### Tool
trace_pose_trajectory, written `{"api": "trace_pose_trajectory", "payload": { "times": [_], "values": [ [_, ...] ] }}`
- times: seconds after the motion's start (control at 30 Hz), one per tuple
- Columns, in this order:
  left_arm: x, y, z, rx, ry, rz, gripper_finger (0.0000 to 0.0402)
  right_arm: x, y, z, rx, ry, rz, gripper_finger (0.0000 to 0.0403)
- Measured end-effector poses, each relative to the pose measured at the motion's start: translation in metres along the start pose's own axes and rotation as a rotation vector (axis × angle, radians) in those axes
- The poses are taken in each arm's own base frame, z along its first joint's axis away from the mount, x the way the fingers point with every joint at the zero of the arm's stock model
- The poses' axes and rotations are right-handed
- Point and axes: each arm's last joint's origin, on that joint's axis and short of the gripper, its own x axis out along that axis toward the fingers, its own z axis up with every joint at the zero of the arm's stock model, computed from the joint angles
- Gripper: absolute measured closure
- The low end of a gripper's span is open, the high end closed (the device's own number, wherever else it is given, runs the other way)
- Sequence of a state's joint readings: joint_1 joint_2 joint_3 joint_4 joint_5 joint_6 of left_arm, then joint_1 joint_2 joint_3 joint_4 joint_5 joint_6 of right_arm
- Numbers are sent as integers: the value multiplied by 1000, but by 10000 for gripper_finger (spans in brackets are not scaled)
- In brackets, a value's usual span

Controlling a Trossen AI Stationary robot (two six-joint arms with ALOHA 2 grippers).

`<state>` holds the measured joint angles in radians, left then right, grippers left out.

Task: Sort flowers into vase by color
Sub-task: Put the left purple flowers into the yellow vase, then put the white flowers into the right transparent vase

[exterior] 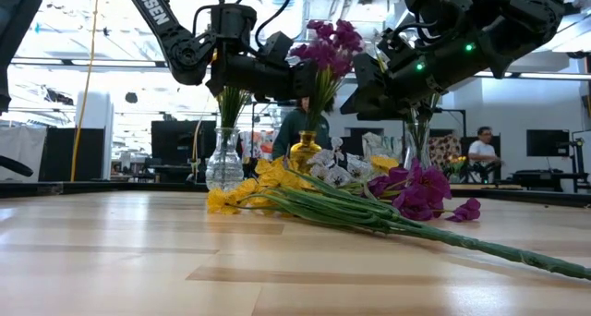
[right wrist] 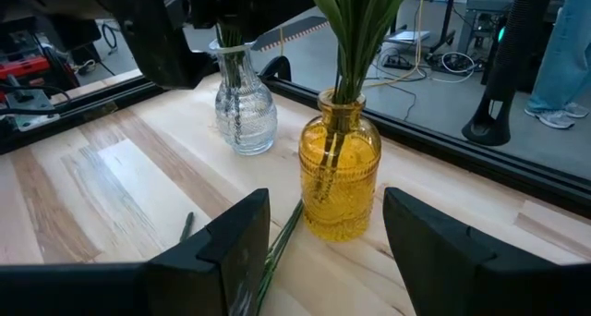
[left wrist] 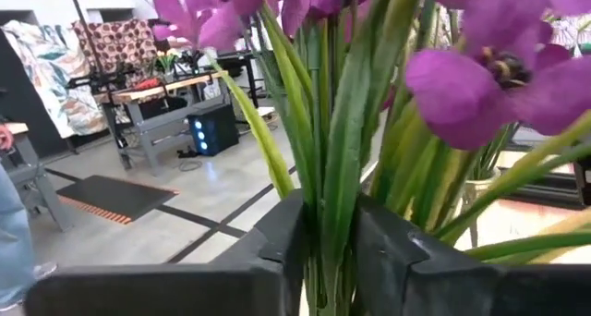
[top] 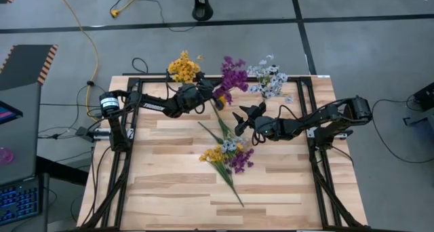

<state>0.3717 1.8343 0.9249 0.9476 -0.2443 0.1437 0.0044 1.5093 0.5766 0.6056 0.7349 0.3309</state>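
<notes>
Purple sprigs (top: 234,72) stand in an amber vase (right wrist: 340,177) near the table's far edge. My left gripper (top: 211,93) is shut on their green stems. Yellow sprigs (top: 183,68) fill a clear glass vase (right wrist: 242,108) to the left. Pale bluish-white sprigs (top: 268,79) stand in a third vase (exterior: 417,136) to the right. A mixed pile of yellow, white and purple sprigs (top: 227,154) lies flat at mid-table. My right gripper (top: 243,117) hovers open above the table, just near and right of the amber vase, holding nothing. My left gripper pinches the bundle of green stems (left wrist: 337,214) between its two fingers (left wrist: 286,247), below the purple blossoms and above the vase's mouth. It reaches in roughly level from the table's left, its fingers across the stems. The stems stand upright, lower ends in the amber vase (exterior: 307,150).
Black frame rails (top: 135,117) run along the table's left, far and right sides. One green stem of the pile (right wrist: 277,251) reaches under my right gripper. The near half of the wooden table (top: 169,198) has free room. People sit in the room beyond.
</notes>
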Motion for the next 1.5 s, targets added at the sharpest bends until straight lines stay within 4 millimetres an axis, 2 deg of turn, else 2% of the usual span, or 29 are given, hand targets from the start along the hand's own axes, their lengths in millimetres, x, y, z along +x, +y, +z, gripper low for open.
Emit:
{"api": "trace_pose_trajectory", "payload": {
  "times": [0.27, 0.5, 0.9, 1.27, 1.5],
  "values": [
    [-1, 1, 2, -7, 2, 21, 261, 0, 0, 0, 0, 0, 0, 162],
    [-8, 5, 14, 12, 71, 24, 228, 0, 0, 0, 0, 1, 1, 162],
    [-28, 14, 39, 43, 186, 3, 223, 0, 0, 0, 0, 1, 3, 162],
    [-42, 21, 63, 95, 171, 0, 223, 0, 0, 0, 0, 1, 3, 162],
    [-59, 24, 80, 165, 192, -19, 223, 0, 0, 0, -1, 2, 4, 162]
  ]
}}
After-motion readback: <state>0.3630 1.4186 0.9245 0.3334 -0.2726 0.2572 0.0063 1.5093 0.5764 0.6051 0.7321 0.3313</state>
